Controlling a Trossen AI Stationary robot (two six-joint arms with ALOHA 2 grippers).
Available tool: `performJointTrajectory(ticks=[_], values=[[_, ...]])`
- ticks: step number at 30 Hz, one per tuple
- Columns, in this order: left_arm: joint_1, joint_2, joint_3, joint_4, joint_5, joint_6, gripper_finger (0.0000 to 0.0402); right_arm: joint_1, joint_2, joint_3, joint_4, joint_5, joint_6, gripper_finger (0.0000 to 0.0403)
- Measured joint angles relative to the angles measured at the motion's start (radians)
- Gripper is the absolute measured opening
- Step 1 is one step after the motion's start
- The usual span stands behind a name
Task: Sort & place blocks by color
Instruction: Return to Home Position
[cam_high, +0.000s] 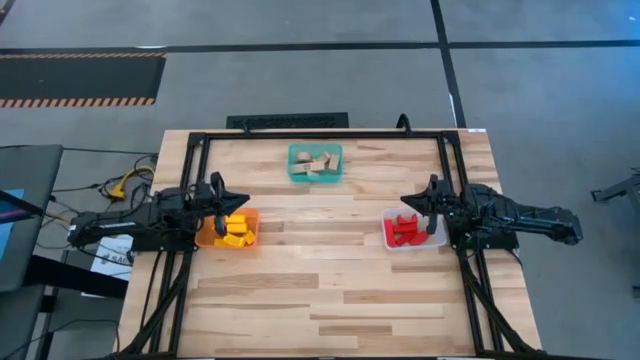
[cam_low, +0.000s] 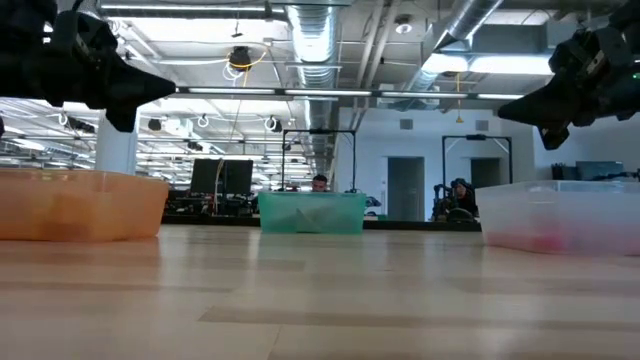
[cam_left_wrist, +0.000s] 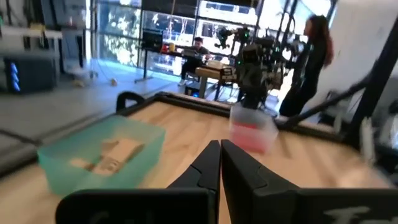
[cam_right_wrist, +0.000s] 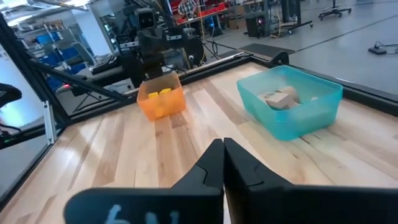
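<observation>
Blocks: lying sorted; yellow blocks (cam_high: 236, 228) in orange bin (cam_high: 203, 238) left, red blocks (cam_high: 404, 230) in clear bin (cam_high: 390, 240) right, tan blocks (cam_high: 318, 162) in teal bin (cam_high: 297, 172) far.
Left jaws: pressed together, empty, hovering over orange bin.
Right jaws: pressed together, empty, hovering over clear bin.
Pose: I am holding both arms level, since no block is lying loose on the surface (cam_high: 330, 290).

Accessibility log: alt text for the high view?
Three bins on a wooden table: teal bin of tan blocks far centre, orange bin of yellow blocks left, clear bin of red blocks right. Left end effector at the orange bin, right end effector at the clear, both shut.
</observation>
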Motion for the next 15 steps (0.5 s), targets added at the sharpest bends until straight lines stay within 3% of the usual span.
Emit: performJointTrajectory(ticks=[5, 15], values=[[0.000, 0.000, 0.000, 0.004, -0.032, 0.141, 0.0000, 0.001, 0.000, 0.000, -0.002, 0.000, 0.000, 0.0030], [0.000, 0.000, -0.002, 0.004, -0.031, 0.145, 0.0000, 0.001, 0.000, -0.001, -0.006, 0.000, 0.001, 0.0035]])
